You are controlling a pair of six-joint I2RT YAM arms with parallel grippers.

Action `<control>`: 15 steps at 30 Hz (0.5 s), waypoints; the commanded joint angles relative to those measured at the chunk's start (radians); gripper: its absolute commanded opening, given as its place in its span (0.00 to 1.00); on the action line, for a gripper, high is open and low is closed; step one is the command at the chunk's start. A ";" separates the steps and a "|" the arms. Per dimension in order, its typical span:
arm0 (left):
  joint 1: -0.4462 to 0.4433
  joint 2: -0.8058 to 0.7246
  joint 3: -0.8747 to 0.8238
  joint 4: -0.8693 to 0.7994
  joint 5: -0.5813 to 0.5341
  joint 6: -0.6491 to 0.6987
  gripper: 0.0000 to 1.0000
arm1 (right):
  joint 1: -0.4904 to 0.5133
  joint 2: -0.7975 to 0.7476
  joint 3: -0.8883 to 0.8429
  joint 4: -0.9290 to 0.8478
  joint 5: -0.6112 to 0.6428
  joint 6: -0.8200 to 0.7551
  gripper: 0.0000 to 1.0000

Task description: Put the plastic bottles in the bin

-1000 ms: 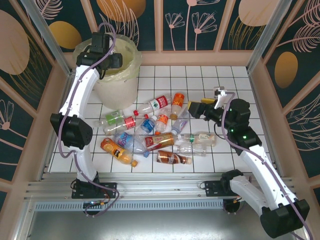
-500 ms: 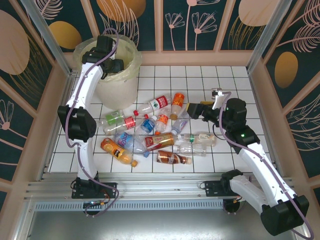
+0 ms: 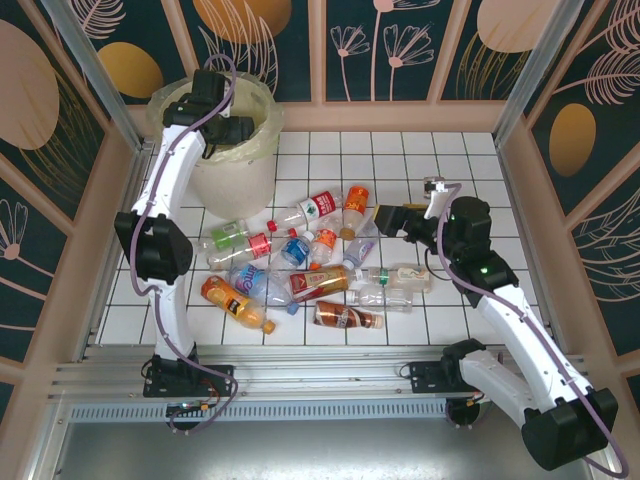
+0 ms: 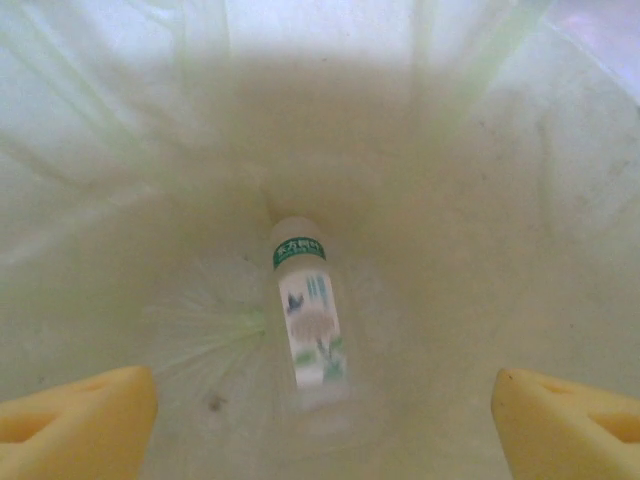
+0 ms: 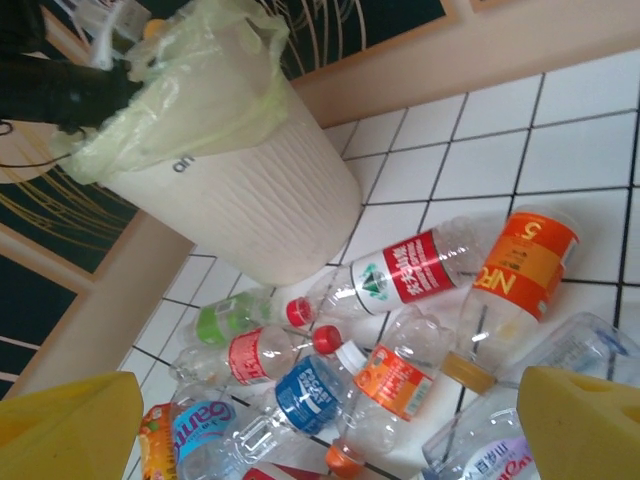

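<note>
Bottle (image 4: 308, 320) in bin (image 4: 520, 200), green band farthest from gripper (image 4: 322, 380)

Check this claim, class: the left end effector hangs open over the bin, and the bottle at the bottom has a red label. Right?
No. The left wrist view shows the bottle wears a green label, not red. The left end effector does hang open over the bin, the bottle at its bottom.
</note>
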 commanded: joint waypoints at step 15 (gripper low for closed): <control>0.001 -0.496 -0.363 0.300 0.100 0.016 0.98 | 0.011 0.034 -0.045 -0.141 0.126 0.051 0.87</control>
